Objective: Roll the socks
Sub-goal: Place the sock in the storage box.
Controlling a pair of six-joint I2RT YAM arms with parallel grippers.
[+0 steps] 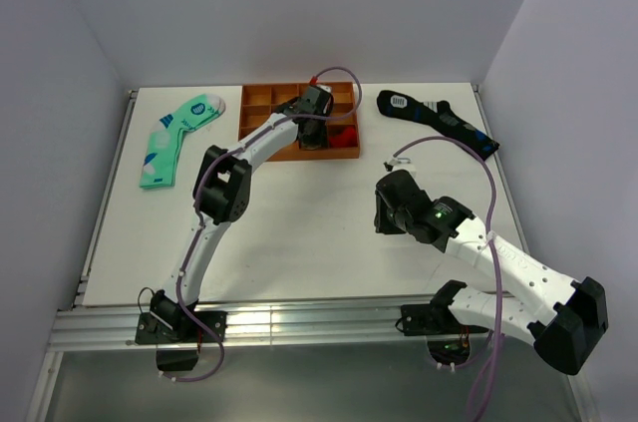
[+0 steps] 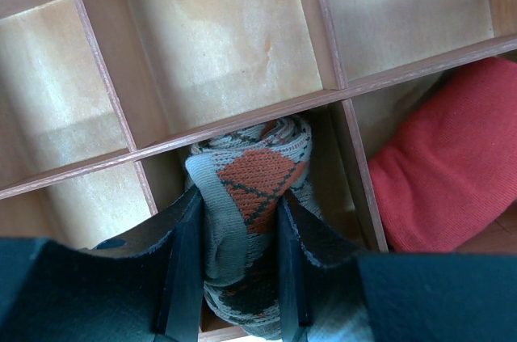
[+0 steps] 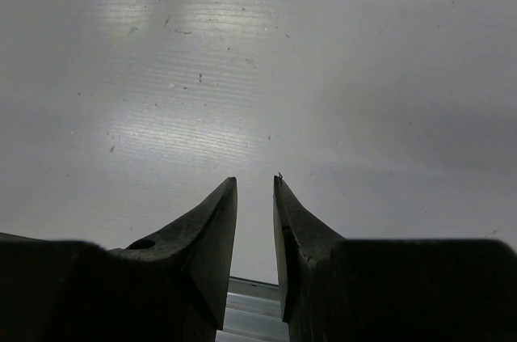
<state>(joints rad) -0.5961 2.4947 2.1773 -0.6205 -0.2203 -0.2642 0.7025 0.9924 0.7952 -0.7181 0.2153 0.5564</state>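
Between the left gripper's (image 2: 239, 201) two dark fingers (image 2: 187, 253), the rolled light grey knit argyle sock (image 2: 257, 176) sits in a near-row compartment of the orange-brown divided tray (image 2: 242, 125). Its long axis runs from 12 to 6 o'clock in the wrist view, with an orange-red diamond facing up. The fingers press both its sides, gripping it. Its lower end is cut off behind the fingers and the frame edge. At 3 o'clock, a red fabric bundle (image 2: 452, 164) fills the next compartment. Overhead, the left gripper hides the sock. That view alone shows a mint-green patterned sock (image 1: 174, 138) at 10 o'clock on the white table (image 1: 299, 232) and a black sock with blue marks (image 1: 439, 120) at 2 o'clock. The right gripper (image 3: 255, 184) hangs over bare table, jaws slightly apart, empty.
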